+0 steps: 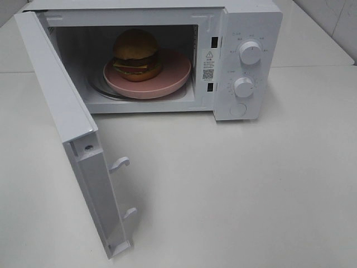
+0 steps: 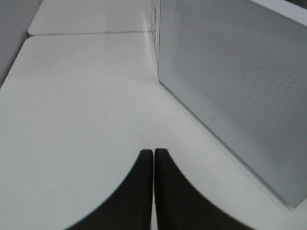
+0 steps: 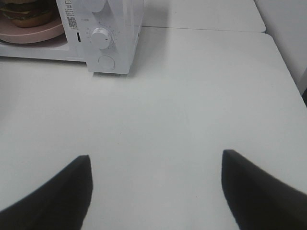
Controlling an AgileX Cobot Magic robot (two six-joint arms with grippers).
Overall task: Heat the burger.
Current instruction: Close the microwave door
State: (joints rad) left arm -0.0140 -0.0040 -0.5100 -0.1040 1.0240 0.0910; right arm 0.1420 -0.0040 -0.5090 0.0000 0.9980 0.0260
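looks past loading the burger (image 1: 136, 53), probably gotta swing the microwave door (image 1: 61, 95) shut next, with left pincer (image 2: 153, 154) clenched empty, right pincer (image 3: 156, 157) released

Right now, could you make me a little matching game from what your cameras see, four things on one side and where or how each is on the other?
Things:
1. burger
2. microwave door
3. left gripper
4. right gripper

States:
A. jaws spread wide, holding nothing
B. on the pink plate inside the microwave
C. swung wide open
D. jaws pressed together

Pairs: 1-B, 2-C, 3-D, 4-A
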